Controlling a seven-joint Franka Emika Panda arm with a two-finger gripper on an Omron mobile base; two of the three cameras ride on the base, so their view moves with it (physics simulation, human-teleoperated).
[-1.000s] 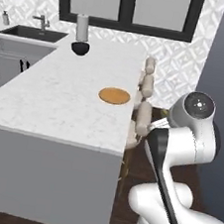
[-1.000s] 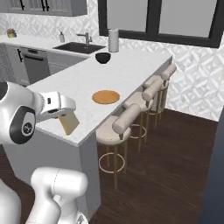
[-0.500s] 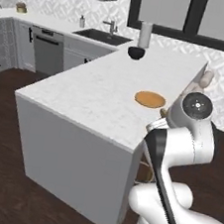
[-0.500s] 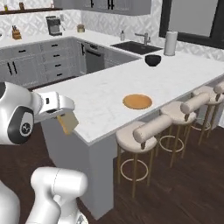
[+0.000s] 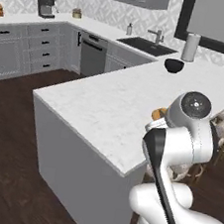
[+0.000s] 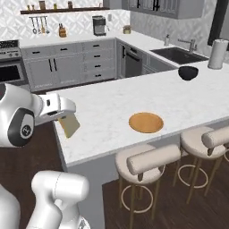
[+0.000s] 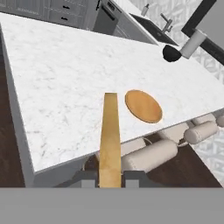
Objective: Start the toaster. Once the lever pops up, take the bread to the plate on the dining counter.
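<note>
Grey kitchen with dark wood floor and patterned wall tiles. Wall counter (image 6: 89, 42) with black-handled drawers along the back, carrying a coffee machine (image 6: 99, 25); sink (image 6: 180, 54) with tap set into the adjoining run. Long white marble dining counter (image 6: 116, 105) in the foreground, pale round stools (image 6: 150, 159) tucked along its near side. White arm raised beside the counter's end. Flat orange plate (image 6: 146, 122) lying on the counter near the stool edge, bare on top. White paper-towel roll (image 6: 218, 54) upright at the far end, small black bowl (image 6: 188, 72) just beside it. Gripper (image 6: 67, 117) held off the counter's corner, jaws closed on the bread (image 6: 69, 125). Bread a thin golden slice, hanging below the fingers, apart from the plate; seen edge-on along the hand, with the plate just beyond its tip.
</note>
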